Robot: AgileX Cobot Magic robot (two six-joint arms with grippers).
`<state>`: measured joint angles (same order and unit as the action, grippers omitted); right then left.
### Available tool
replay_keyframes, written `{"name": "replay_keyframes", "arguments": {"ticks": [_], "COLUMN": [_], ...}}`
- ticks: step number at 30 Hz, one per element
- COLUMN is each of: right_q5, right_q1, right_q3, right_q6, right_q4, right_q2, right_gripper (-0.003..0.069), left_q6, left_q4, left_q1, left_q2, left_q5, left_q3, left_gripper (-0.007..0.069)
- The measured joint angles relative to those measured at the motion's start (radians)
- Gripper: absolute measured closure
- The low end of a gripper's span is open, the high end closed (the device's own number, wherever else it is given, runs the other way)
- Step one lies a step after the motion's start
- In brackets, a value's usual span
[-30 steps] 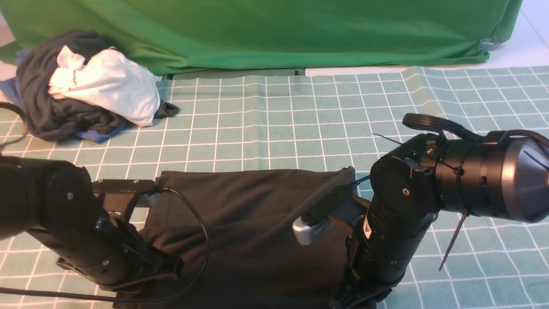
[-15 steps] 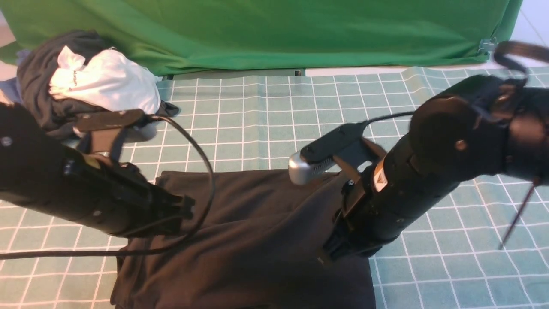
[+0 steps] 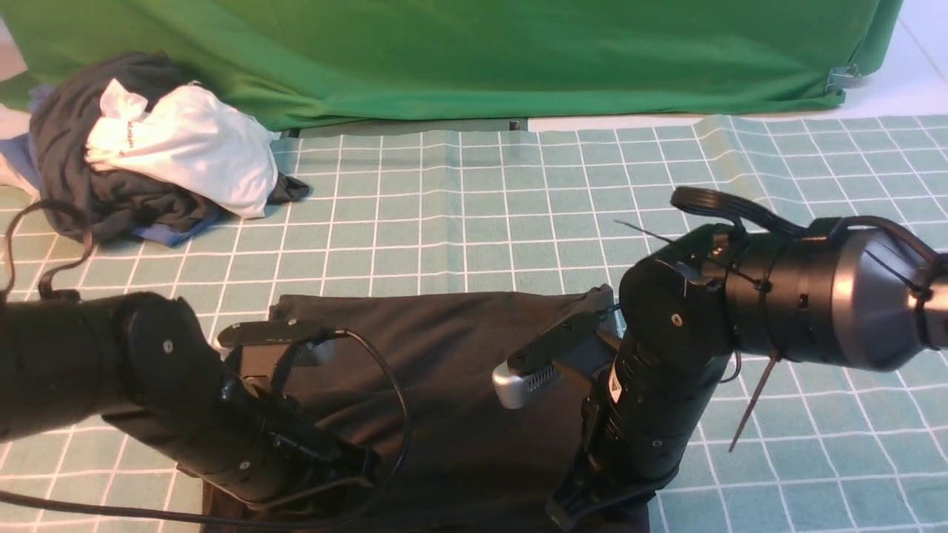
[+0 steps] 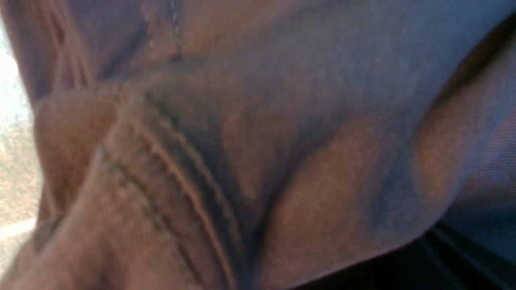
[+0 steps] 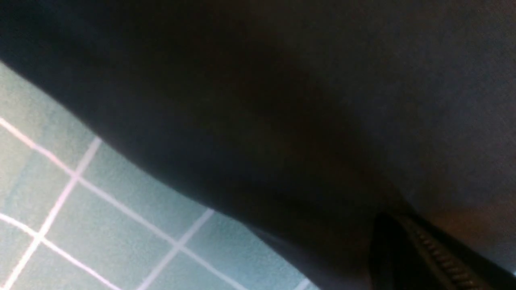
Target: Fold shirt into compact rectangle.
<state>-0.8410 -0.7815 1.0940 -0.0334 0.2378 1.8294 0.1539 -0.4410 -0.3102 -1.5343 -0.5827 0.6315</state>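
Front view: your shirt [image 3: 452, 370] lies on the green checked cloth [image 3: 474, 207], near edge, between both arms. Left gripper [image 3: 348, 474] and right gripper [image 3: 574, 507] are both down low on the fabric; jaws hidden here, but both are closed, and what they pinch you can't tell. Clothes heap [image 3: 148, 163] sits far left by the green backdrop [image 3: 474, 52].

Left wrist view: blurred shirt folds and a stitched seam [image 4: 189, 177] fill the frame.

Right wrist view: dark shirt edge over checked cloth; one ridged finger [image 5: 427, 249] shows.
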Motion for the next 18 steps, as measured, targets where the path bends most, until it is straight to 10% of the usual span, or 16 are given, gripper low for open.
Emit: {"name": "replay_keyframes", "arguments": {"ticks": [18], "right_q5": [0.139], "right_q1": [0.120], "right_q3": [-0.020], "right_q6": [0.033], "right_q4": [-0.310], "right_q2": [-0.769], "right_gripper": [0.0642], "left_q6": [-0.138], "left_q4": [0.283], "left_q1": [0.000], "left_q2": [0.574], "left_q5": [-0.179], "left_q3": [0.146], "left_gripper": [0.0613]}}
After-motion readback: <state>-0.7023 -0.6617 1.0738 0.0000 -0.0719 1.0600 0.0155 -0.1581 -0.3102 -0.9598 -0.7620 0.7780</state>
